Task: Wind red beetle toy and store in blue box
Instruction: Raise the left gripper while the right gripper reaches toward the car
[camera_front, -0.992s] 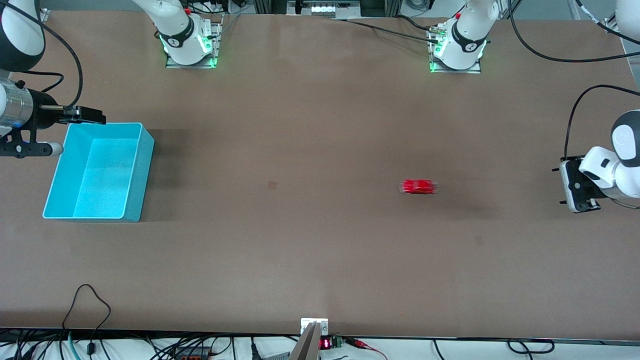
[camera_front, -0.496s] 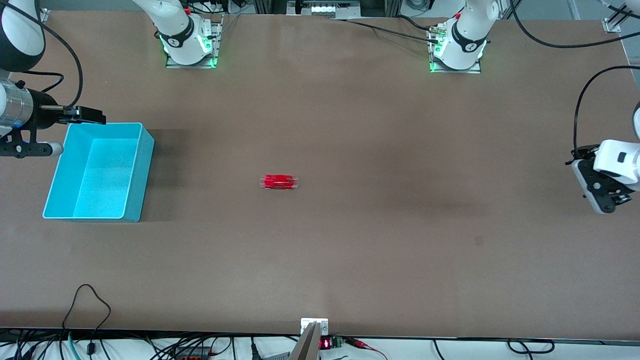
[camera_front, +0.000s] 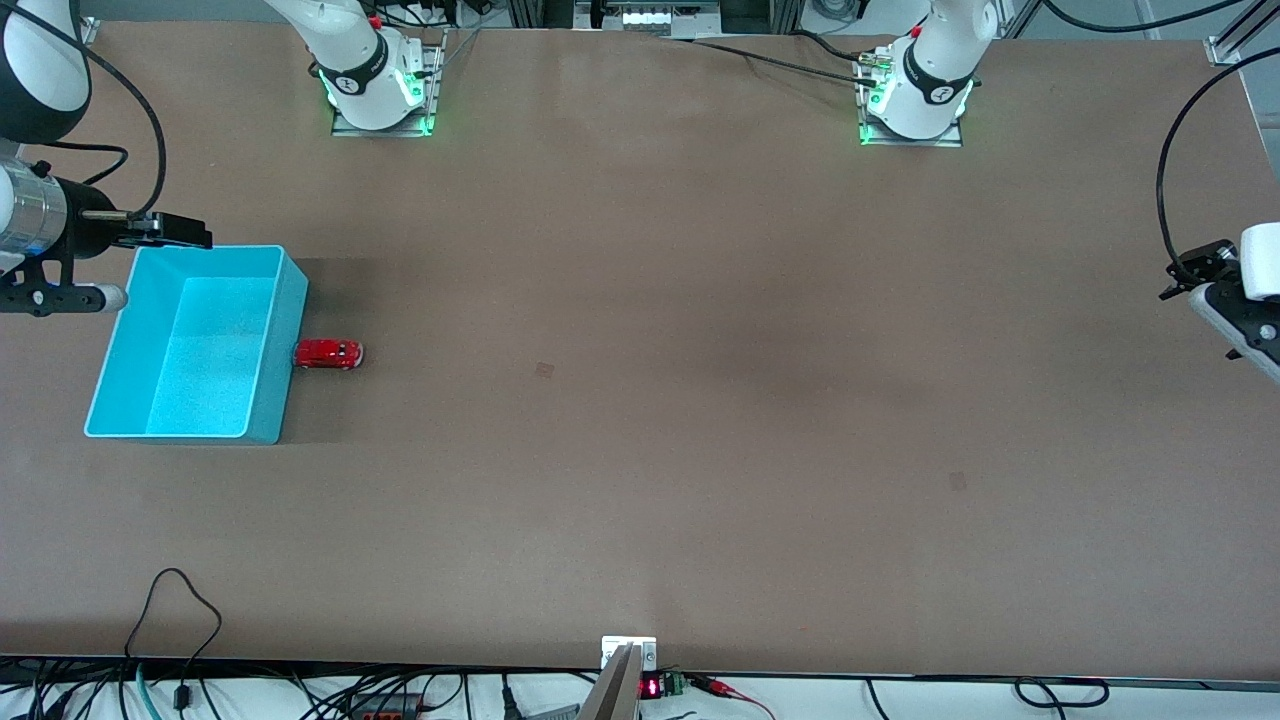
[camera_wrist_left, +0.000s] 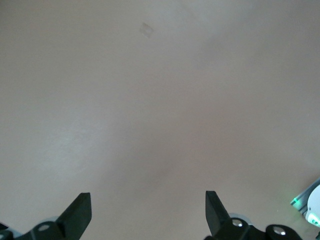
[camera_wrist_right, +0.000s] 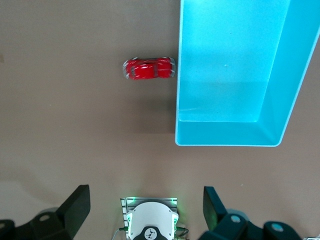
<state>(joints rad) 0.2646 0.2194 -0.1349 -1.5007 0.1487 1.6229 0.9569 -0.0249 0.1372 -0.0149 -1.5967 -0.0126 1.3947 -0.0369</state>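
Your red beetle toy (camera_front: 329, 354) sits on the table (camera_front: 640, 420), nose against the outer wall of the blue box (camera_front: 196, 343), on the box side facing the left arm's end. Not inside the box. Right wrist view confirms it: toy (camera_wrist_right: 149, 68) touching the box wall (camera_wrist_right: 230, 80), box interior bare.

Your right tool (camera_wrist_right: 145, 212) hangs up in the air at the right arm's end, over the table between that arm's base and the box, jaws spread wide, holding nothing. The toy and box lie below it.

Your left tool (camera_wrist_left: 147, 212) is at the left arm's end, well apart from the toy, over bare table, jaws wide apart, nothing between them.
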